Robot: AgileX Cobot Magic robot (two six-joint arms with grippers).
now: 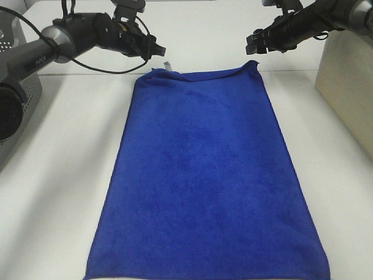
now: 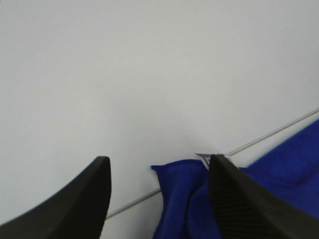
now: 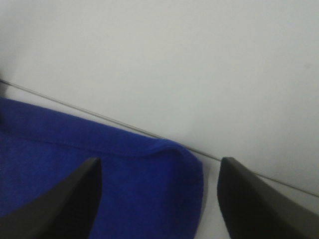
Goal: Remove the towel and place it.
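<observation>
The deep blue towel (image 1: 204, 175) lies spread flat along the white table, its far edge slightly rumpled with a small white tag (image 1: 168, 66) at the far left corner. My left gripper (image 1: 156, 49) hovers open just above and behind that far left corner; the left wrist view shows the corner (image 2: 182, 191) and the tag (image 2: 204, 156) between the open fingers (image 2: 239, 204). My right gripper (image 1: 252, 44) hovers open above the far right corner (image 1: 252, 63); the right wrist view shows that corner (image 3: 174, 169) between its fingers (image 3: 249, 204). Neither holds anything.
A beige box (image 1: 347, 87) stands at the right of the table. A grey basket (image 1: 14, 111) sits at the left edge. The white table goes on past a seam right behind the towel's far edge. Bare white table (image 1: 70, 175) lies on both sides of the towel.
</observation>
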